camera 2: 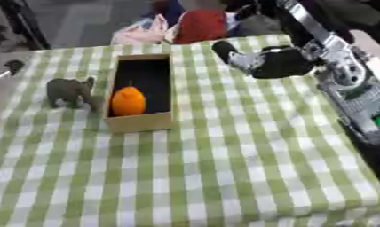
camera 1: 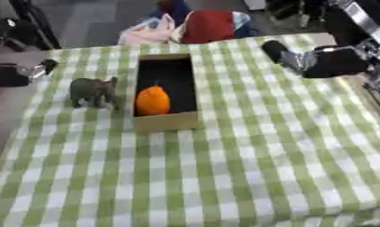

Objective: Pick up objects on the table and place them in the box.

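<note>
The right hand [camera 2: 259, 62] hangs above the far right part of the table [camera 1: 224, 177], coming in from the upper right on a black and silver arm [camera 2: 333, 53]. It holds nothing. It looks bunched into a dark lump with one finger [camera 2: 223, 48] sticking out toward the left, but whether the rest of its fingers are curled or only relaxed I cannot tell from either view.

To the left of that hand, and a little nearer the robot, a cardboard box [camera 1: 166, 122] lies open on the green and white checked cloth [camera 2: 224, 168]. Its inside is dark. An orange fruit [camera 1: 152, 101] sits in the near end of the box, well apart from the hand.

Farther left again, just beside the box's left wall, a small grey-green toy elephant [camera 1: 93, 92] stands upright on the cloth, outside the box. It is near the box wall; whether it touches it cannot be told.

At the far left edge of the left eye view, the left hand [camera 1: 26, 73] shows as a dark shape with a silver part, off the table's corner; how its fingers stand cannot be made out.

Beyond the table's far edge lie red [camera 1: 208, 26] and pink [camera 1: 146, 32] bundles.
</note>
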`<state>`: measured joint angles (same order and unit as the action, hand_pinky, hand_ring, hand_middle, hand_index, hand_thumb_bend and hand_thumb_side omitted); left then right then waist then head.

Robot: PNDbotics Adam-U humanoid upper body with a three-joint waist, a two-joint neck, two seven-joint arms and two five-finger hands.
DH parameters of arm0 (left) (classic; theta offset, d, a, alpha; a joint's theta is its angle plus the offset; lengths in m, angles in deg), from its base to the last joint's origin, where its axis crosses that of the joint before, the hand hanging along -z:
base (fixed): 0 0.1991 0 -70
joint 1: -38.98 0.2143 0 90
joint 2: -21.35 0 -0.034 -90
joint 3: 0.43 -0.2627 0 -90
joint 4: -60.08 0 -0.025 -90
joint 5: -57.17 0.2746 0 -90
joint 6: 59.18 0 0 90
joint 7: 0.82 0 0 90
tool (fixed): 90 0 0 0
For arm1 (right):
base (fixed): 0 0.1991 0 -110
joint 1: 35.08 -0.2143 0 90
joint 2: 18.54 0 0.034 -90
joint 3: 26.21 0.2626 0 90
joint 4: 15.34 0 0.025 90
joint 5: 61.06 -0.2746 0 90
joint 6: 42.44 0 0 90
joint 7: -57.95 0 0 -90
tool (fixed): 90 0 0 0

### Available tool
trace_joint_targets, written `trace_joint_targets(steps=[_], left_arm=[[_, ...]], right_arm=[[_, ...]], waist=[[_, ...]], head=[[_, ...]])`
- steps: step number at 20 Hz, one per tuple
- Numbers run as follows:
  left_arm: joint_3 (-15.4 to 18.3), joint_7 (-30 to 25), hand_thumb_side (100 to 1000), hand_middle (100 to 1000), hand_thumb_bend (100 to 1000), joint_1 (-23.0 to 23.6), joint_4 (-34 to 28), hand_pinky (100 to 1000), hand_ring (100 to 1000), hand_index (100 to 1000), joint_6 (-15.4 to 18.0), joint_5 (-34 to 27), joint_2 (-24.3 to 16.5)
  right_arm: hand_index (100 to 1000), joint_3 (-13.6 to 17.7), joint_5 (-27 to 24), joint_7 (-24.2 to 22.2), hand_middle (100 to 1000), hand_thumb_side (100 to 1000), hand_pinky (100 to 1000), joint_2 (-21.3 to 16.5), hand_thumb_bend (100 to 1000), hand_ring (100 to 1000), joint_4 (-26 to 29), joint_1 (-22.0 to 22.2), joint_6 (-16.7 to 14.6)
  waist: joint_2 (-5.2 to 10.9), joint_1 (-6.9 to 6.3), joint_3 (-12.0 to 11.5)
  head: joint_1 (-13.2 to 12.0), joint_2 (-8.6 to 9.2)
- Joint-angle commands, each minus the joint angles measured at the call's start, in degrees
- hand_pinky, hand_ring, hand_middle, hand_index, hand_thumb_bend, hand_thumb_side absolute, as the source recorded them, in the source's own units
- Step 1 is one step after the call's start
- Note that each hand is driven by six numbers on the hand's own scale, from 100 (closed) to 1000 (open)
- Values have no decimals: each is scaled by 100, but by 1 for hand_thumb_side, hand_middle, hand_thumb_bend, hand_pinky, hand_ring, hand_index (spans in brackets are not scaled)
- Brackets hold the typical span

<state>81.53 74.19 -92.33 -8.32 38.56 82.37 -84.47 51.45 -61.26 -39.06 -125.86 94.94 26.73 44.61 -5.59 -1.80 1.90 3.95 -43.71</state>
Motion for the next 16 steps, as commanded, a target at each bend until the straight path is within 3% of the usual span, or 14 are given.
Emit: trace_joint_targets(steps=[1,9,16], left_arm=[[-35,-152,290,672,537,-385,635,701,727,822,374,447,-46],[-29,-447,267,706,578,-1097,1934,731,738,828,1170,1921,450],[99,-250,217,713,539,-1263,2462,740,734,828,1467,3047,744]], right_arm=[[890,108,-100,9,740,259,730,-100,336,773,168,-16,24],[890,89,-174,-33,737,272,728,-31,322,772,175,51,40],[890,78,-198,-56,736,280,727,-12,313,771,169,56,44]], waist=[[86,-11,39],[52,-31,234],[11,-29,360]], head=[[-48,22],[-111,8],[-130,11]])
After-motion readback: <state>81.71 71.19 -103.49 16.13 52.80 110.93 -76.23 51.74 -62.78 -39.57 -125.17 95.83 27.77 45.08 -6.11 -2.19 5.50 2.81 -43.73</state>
